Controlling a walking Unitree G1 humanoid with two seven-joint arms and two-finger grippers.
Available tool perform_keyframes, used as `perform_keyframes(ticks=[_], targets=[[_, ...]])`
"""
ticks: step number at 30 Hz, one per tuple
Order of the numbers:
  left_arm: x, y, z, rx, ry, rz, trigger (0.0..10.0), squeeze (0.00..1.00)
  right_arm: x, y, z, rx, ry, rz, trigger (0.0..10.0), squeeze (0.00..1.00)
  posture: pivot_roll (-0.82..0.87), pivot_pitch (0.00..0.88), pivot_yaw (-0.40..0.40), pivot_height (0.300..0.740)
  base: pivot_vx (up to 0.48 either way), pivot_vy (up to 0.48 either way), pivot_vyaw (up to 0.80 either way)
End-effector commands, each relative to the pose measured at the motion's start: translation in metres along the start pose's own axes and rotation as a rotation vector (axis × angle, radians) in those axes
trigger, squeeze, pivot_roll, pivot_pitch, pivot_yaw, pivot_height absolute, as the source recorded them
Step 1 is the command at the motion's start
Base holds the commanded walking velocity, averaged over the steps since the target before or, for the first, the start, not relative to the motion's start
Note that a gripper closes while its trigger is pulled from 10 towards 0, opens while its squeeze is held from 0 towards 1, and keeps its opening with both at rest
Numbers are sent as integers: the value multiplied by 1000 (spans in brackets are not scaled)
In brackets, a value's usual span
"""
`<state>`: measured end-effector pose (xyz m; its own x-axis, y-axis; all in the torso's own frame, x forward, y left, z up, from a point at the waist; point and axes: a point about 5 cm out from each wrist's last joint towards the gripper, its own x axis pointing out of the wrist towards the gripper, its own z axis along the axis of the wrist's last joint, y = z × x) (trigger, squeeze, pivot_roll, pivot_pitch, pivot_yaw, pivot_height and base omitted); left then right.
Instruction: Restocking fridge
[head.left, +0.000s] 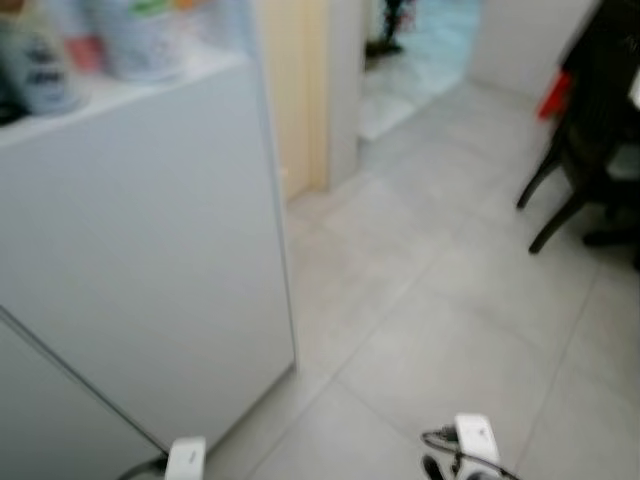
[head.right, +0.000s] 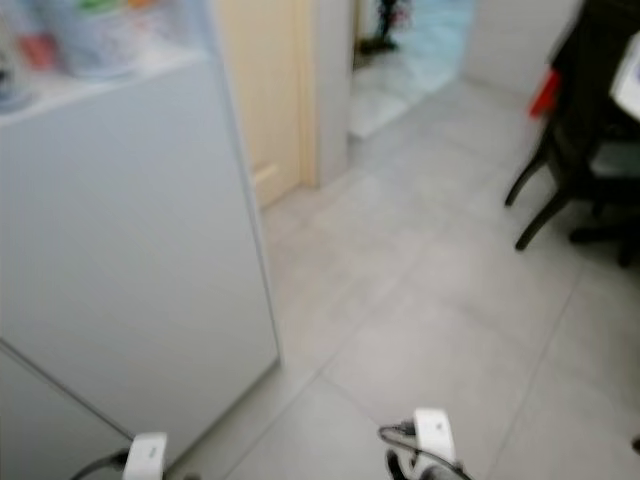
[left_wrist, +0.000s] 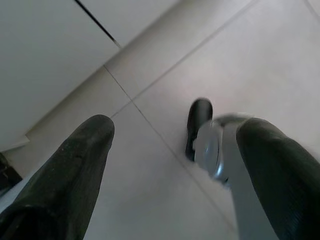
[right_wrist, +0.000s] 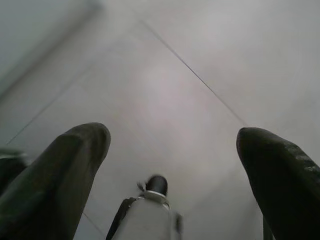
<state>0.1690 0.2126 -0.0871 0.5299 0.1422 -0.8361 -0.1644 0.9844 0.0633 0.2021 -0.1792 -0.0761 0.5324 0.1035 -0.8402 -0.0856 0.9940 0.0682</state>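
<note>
A closed white cabinet (head.left: 150, 260) stands at the left, with blurred bottles and cans (head.left: 90, 45) on it. Both arms hang low; their white wrist ends (head.left: 186, 458) (head.left: 475, 437) poke in at the bottom edge. My left gripper (left_wrist: 175, 145) is open over the floor tiles with nothing between its black fingers (left_wrist: 75, 165). My right gripper (right_wrist: 172, 145) is open too, empty, pointing down at the tiles, with my own foot (right_wrist: 150, 210) below it.
Grey tiled floor (head.left: 420, 290) stretches ahead to a doorway (head.left: 420, 50) at the back. A beige door panel (head.left: 295, 90) stands beside the white cabinet. A dark chair (head.left: 580, 150) with something red (head.left: 553, 95) on it stands at the right. The picture is blurred.
</note>
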Motion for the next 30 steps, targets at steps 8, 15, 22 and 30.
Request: perform_keyframes(ticks=[8, 15, 22, 30], targets=[[0, 1, -3, -23, 15, 9, 10000, 0, -1, -4, -8, 15, 22, -30, 10000, 0, -25, 0, -3, 740, 0, 0, 800], [-1, 9, -5, -1, 19, 20, 10000, 0, 0, 3, -12, 63, 22, -28, 10000, 0, -80, 0, -1, 740, 0, 0, 800], [-2, 10, -6, -29, 15, 37, 10000, 0, 0, 3, -14, 79, 22, -32, 10000, 0, -90, 0, -13, 740, 0, 0, 800], [-1, 1, -6, -24, 21, 25, 10000, 0, -2, -5, -13, 130, 13, -61, 10000, 0, -52, 0, -20, 740, 0, 0, 800]])
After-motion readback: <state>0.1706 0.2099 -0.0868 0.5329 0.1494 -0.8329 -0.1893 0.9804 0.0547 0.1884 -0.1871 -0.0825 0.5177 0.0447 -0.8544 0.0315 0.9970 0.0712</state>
